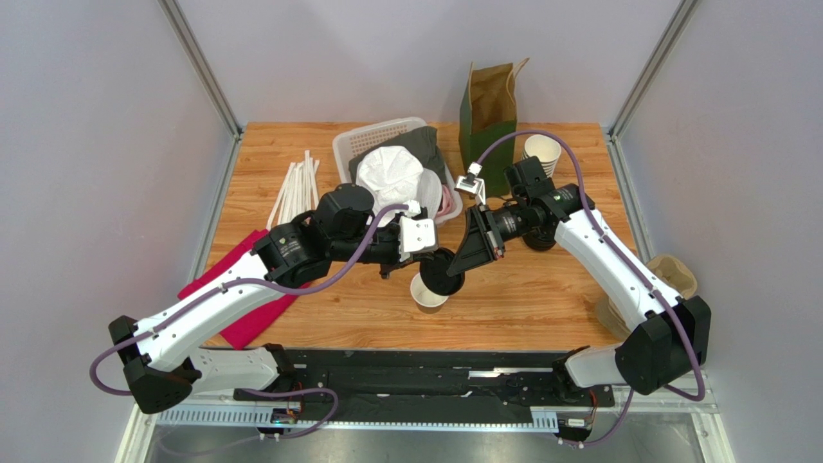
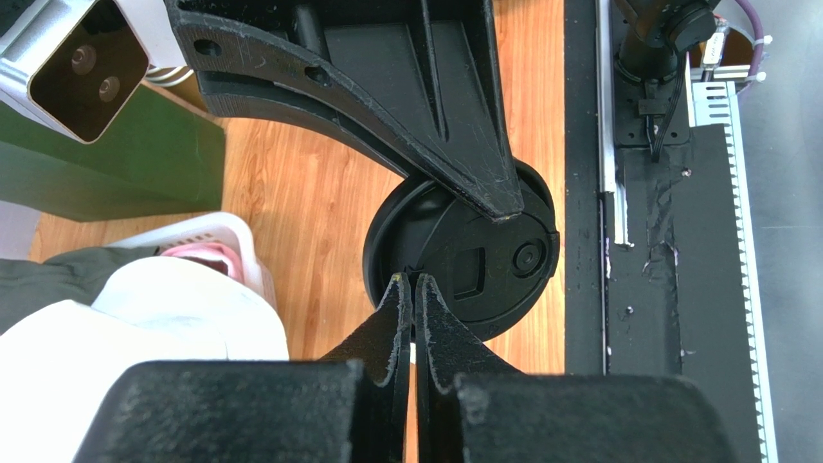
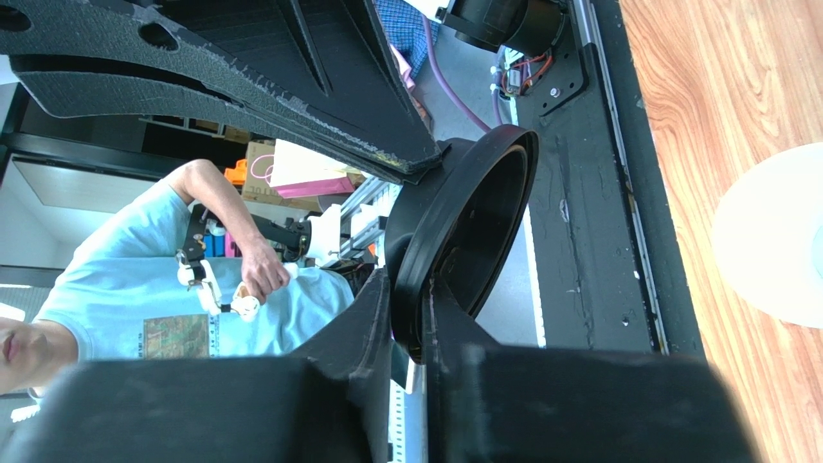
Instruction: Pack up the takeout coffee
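A small kraft-brown paper cup (image 1: 425,294), white inside and lidless, stands on the wooden table near the middle front. Just above it, tilted on edge, hangs the round black lid (image 1: 442,275). My right gripper (image 1: 467,253) is shut on the lid's rim (image 3: 415,289), one finger on each side. My left gripper (image 1: 422,258) comes in from the left and is shut, holding the lid too. Its fingertips (image 2: 401,289) are pressed together against the lid's top face (image 2: 483,260) near the edge. In the right wrist view, a blurred pale disc at the right is the cup's mouth (image 3: 773,236).
A green paper bag (image 1: 488,111) stands open at the back, with a paper cup (image 1: 543,149) beside it. A white basket (image 1: 386,135) holds cloth and a white bundle. Paper straws (image 1: 297,188) and a red cloth (image 1: 241,289) lie on the left. A brown cup carrier sits off the right edge.
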Available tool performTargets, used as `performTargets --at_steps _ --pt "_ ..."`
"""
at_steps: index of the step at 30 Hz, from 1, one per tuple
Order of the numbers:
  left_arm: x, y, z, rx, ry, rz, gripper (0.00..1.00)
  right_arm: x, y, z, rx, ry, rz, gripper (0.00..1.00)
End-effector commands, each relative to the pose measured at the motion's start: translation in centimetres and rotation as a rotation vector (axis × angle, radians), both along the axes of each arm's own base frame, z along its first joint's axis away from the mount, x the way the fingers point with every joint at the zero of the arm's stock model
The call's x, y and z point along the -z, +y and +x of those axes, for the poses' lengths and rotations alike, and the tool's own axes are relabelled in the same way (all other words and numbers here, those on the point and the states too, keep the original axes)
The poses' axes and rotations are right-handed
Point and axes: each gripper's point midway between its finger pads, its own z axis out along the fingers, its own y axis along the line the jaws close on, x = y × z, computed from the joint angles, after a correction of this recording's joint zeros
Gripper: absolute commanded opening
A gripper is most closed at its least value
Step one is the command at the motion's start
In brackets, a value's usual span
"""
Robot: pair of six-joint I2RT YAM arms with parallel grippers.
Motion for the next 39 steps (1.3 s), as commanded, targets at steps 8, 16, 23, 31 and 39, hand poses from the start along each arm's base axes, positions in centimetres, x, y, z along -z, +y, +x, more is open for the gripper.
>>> performTargets --at_steps 8,16,23,31,39 --pt "2.1 0.3 -0.4 -0.043 0.099 0.050 0.00 0.1 0.1 1.4 0.049 -0.041 -0.032 0.66" --pt "5.5 0.4 1.4 -0.148 0.173 0.191 0.00 3.8 -2.5 5.3 0.268 -0.121 -0.227 0.79" --pt "9.1 0.5 4.1 -0.277 0.196 0.345 0.00 7.6 -6.2 7.3 0.444 -0.113 -0.383 0.74" --pt "12.0 0.3 5.9 -0.374 0.223 0.438 0.00 9.1 -6.4 7.3 0.462 -0.104 -0.401 0.53" --pt "13.3 -0.9 6.2 -0.379 0.260 0.422 0.00 9.9 -5.7 6.6 0.430 -0.038 -0.362 0.33"
